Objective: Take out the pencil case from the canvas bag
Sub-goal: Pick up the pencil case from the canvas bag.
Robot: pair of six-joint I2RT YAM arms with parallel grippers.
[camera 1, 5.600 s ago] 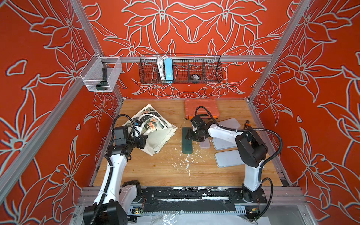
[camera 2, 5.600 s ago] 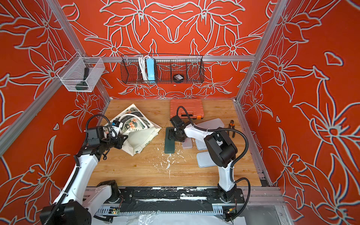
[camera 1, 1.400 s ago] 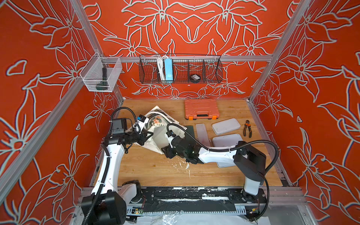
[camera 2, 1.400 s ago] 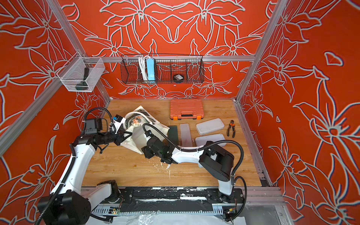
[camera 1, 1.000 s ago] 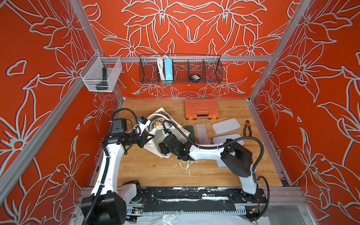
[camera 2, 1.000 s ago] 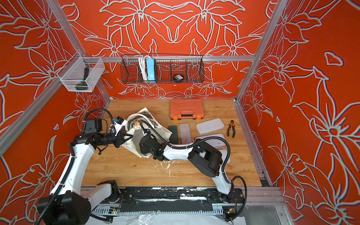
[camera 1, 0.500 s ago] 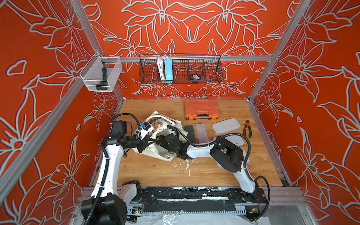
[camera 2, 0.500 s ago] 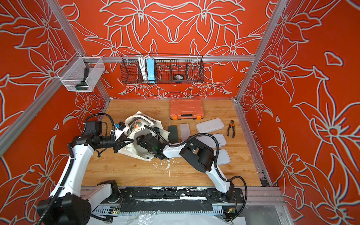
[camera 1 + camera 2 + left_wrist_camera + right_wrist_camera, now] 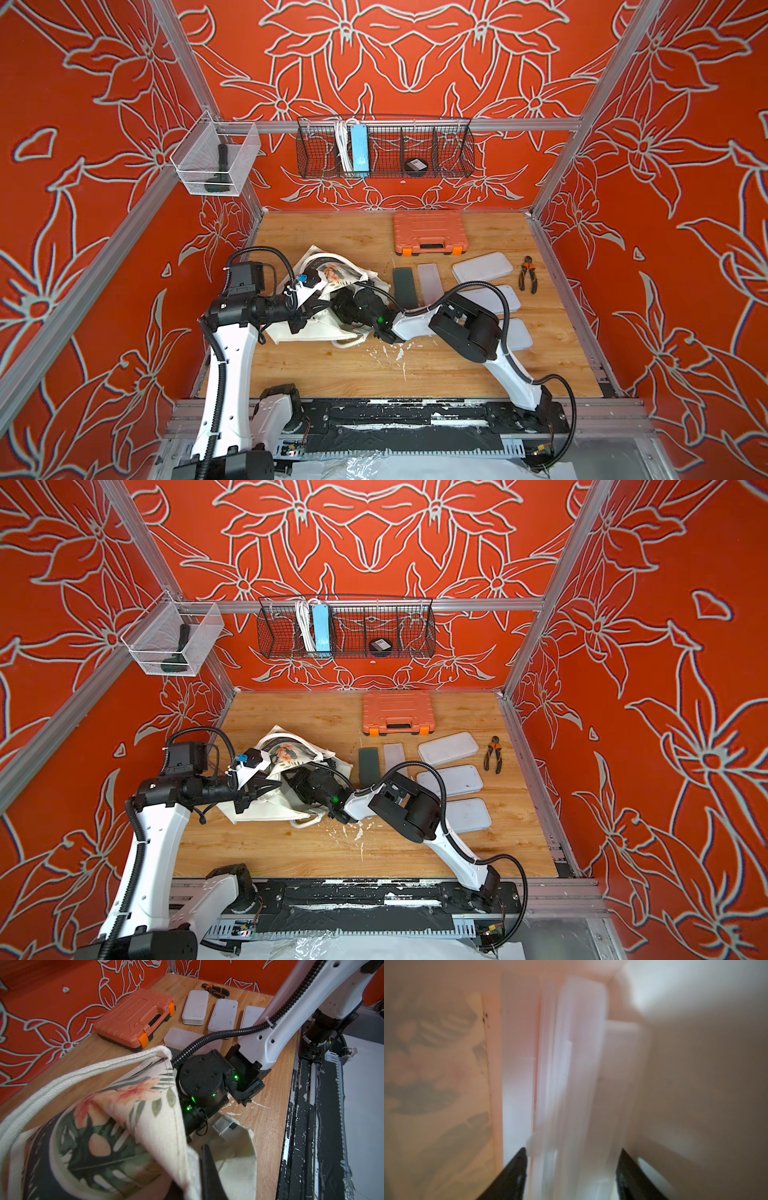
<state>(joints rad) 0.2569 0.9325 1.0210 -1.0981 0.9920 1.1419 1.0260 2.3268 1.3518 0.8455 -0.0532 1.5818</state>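
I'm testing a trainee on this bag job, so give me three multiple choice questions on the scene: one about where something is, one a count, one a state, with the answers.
1. Where is the right gripper?
A. Inside the bag
B. High above the bag
C. Well off to the bag's side

2. How many wide white boxes lie on the table?
A. One
B. Three
C. Six

3. What is the left gripper doing?
A. Shut on the bag's cloth
B. Wide open above the bag
C. Shut on nothing, away from the bag

Answers:
1 A: its wrist view shows cloth all round, and in both top views its arm runs into the bag's mouth.
2 B: the left wrist view shows three side by side.
3 A: it pinches the bag's rim and holds it up.
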